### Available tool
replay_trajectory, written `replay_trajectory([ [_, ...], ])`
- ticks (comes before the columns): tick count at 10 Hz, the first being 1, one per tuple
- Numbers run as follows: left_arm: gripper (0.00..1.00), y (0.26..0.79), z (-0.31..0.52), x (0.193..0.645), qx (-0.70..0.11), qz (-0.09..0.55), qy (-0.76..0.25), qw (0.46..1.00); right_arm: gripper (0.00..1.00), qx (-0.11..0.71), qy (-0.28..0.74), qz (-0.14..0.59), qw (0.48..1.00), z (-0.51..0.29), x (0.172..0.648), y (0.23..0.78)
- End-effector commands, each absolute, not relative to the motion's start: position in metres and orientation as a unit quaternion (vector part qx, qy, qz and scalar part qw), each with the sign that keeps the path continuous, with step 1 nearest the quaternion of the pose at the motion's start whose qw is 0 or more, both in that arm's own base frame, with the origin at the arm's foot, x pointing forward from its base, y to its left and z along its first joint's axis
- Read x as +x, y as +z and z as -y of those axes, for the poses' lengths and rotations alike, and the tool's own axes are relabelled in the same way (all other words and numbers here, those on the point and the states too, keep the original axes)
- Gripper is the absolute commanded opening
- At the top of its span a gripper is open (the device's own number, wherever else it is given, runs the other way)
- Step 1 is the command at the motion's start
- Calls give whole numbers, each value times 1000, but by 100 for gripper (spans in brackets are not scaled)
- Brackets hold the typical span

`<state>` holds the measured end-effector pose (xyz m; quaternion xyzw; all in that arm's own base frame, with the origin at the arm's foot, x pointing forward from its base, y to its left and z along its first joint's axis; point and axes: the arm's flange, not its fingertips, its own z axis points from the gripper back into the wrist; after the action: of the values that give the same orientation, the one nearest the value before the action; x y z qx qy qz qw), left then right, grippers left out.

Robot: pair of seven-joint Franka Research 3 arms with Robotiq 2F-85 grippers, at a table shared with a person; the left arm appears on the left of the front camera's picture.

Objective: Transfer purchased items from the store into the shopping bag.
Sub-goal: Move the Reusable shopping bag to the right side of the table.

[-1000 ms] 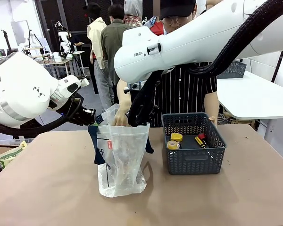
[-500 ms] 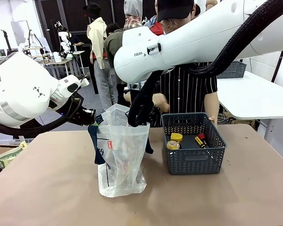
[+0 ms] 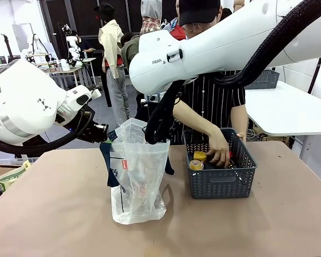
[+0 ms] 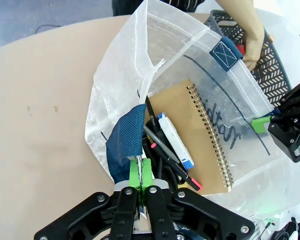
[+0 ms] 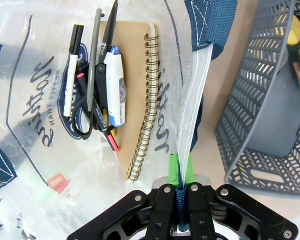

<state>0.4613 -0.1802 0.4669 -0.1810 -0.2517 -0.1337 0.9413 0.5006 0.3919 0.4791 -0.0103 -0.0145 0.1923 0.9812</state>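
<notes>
Bag (image 3: pixel 138 184) stands lower centre of the front view, its mouth stretched open between the two arms. Left gripper (image 4: pixel 140 172) is pinched fully closed on the rim at the blue handle patch. The right gripper (image 5: pixel 179 175) is clamped just as tight on the opposite rim and strap. Already inside: notebook (image 4: pixel 202 145), pens (image 5: pixel 71 70). Basket (image 3: pixel 220 182) sits just right of the bag with tub (image 3: pixel 200 156) and roll (image 3: pixel 196 165) in it, and the person's hand (image 3: pixel 220 152) is reaching in beside them.

Risks:
- Thin film slips out of either pinch, the mouth collapses and the drop misses.
- The hand clips the right gripper on the way across.
- A tug on the rim tips the bag.
</notes>
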Motion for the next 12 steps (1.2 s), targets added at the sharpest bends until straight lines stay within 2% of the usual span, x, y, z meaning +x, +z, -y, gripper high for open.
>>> replay_trajectory([
  [1,0,467,178,462,-190,252,-129,940,0,-11,193,15,981,-389,499,480],
  [12,0,467,178,462,-190,252,-129,940,0,-11,193,15,981,-389,499,480],
])
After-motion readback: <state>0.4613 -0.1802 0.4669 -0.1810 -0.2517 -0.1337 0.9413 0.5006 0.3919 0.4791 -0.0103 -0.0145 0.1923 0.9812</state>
